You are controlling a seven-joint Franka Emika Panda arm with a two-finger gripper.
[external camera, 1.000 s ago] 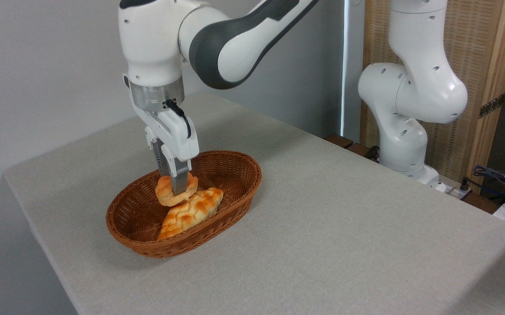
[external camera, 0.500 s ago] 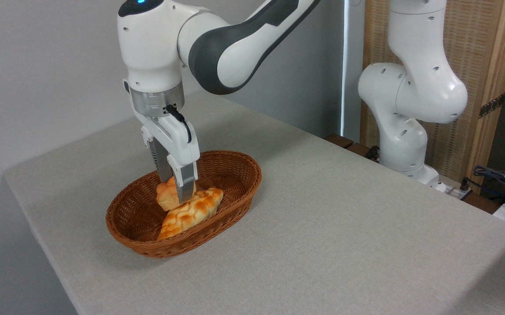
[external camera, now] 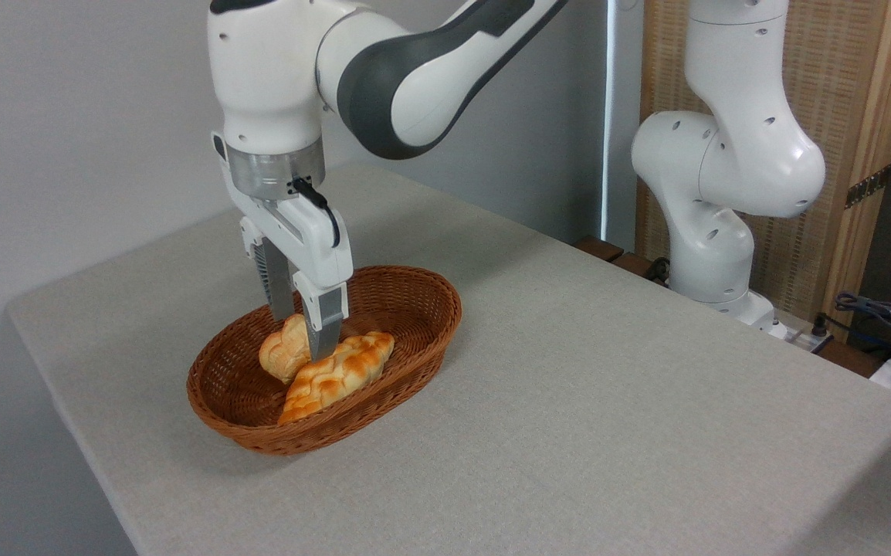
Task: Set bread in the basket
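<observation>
The small golden bun [external camera: 282, 355] lies tipped on its side inside the reddish-brown wicker basket [external camera: 384, 401], leaning against the longer braided loaf [external camera: 341, 374]. My gripper [external camera: 303, 337] hangs just above the bun with its fingers spread, and it is open. The near finger [external camera: 323, 328] hides part of the bun's right side and stands in front of the loaf's middle. The far finger [external camera: 280, 292] rises behind the bun. Whether either finger still touches the bun cannot be told.
The basket sits on a grey cloth-covered table [external camera: 569, 401], toward its left side. My arm's white base [external camera: 712, 255] stands at the table's far right edge, with cables [external camera: 885, 316] and a wooden screen [external camera: 839, 154] behind it.
The gripper lowered the bun into the basket and spread its fingers. The bun dropped free and tipped leftward onto its side against the loaf.
</observation>
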